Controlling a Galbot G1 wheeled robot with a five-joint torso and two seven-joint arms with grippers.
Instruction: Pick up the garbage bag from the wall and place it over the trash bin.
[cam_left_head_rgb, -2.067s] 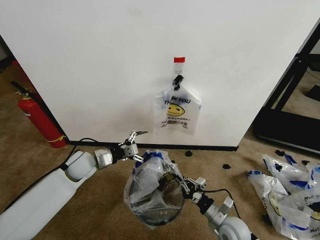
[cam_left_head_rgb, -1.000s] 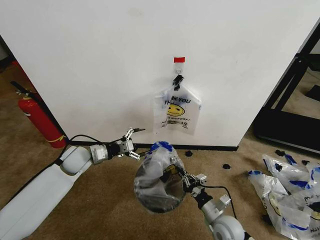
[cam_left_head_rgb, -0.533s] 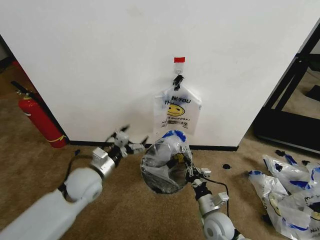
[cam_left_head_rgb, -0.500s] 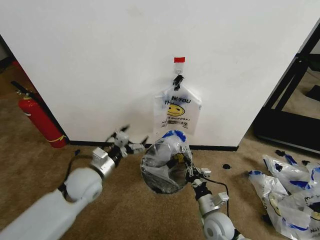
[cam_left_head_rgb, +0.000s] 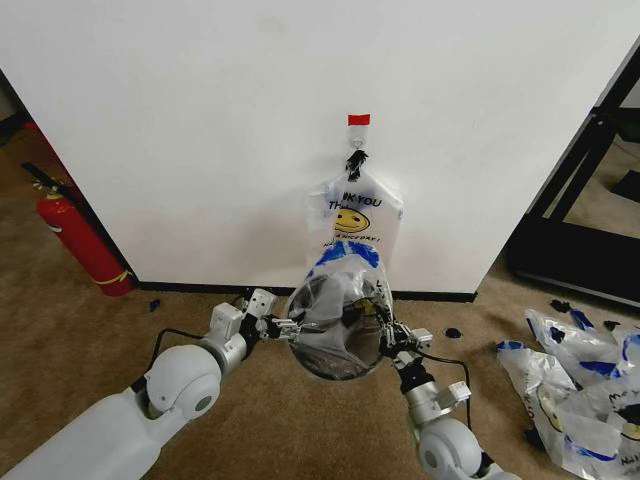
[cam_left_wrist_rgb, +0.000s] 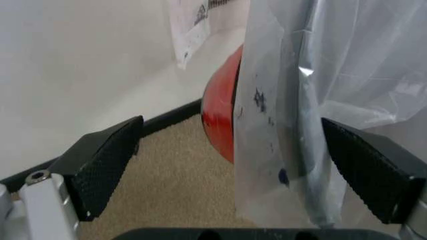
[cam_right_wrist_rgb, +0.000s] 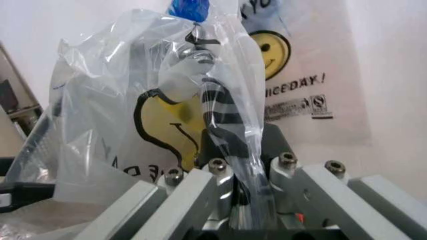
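Note:
The trash bin (cam_left_head_rgb: 335, 330), dark and see-through, hangs tilted above the carpet in front of the wall, with the garbage bag (cam_left_head_rgb: 345, 258) drawn over it. My right gripper (cam_left_head_rgb: 388, 335) is shut on a twisted fold of that bag (cam_right_wrist_rgb: 167, 115) at the bin's right rim. Open at the bin's left side, my left gripper (cam_left_head_rgb: 277, 328) has the bin's red base (cam_left_wrist_rgb: 220, 120) and loose plastic (cam_left_wrist_rgb: 280, 125) between its wide-apart fingers (cam_left_wrist_rgb: 107, 160). A like bag (cam_left_head_rgb: 352, 220) with a yellow smiley hangs from a wall hook right behind.
A red fire extinguisher (cam_left_head_rgb: 75, 235) stands by the wall at the left. Several similar bags (cam_left_head_rgb: 580, 385) lie on the carpet at the right. A black frame (cam_left_head_rgb: 590, 230) stands at the right edge. Red tape (cam_left_head_rgb: 358, 120) marks the hook.
The bagged bin rose off the carpet and moved toward the wall in my right gripper. My left gripper swung in from the left to the bin's side.

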